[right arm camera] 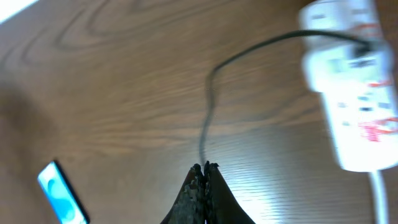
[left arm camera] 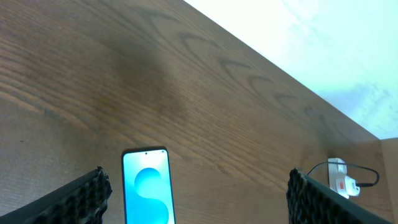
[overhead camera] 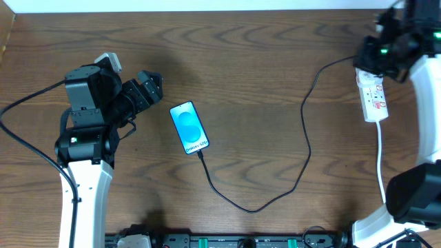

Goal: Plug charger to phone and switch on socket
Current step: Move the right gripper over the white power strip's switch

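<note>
The phone (overhead camera: 188, 127) lies flat in the middle of the table with its blue screen lit. The charger's thin black cable (overhead camera: 306, 141) runs from the phone's near end in a wide loop up to the white socket (overhead camera: 374, 98) at the far right, where its plug end sits. My left gripper (overhead camera: 152, 85) hovers just left of the phone, open, with the phone (left arm camera: 147, 186) between and beyond its fingers (left arm camera: 76, 199). My right gripper (right arm camera: 204, 167) is shut with nothing in it, above the table by the cable (right arm camera: 208, 106) and left of the socket (right arm camera: 351, 81).
The socket's own white cord (overhead camera: 381, 162) trails down the right side toward the table's front edge. The right arm's base (overhead camera: 413, 196) stands at the lower right and the left arm's base (overhead camera: 86, 172) at the lower left. A white wall borders the table's far edge.
</note>
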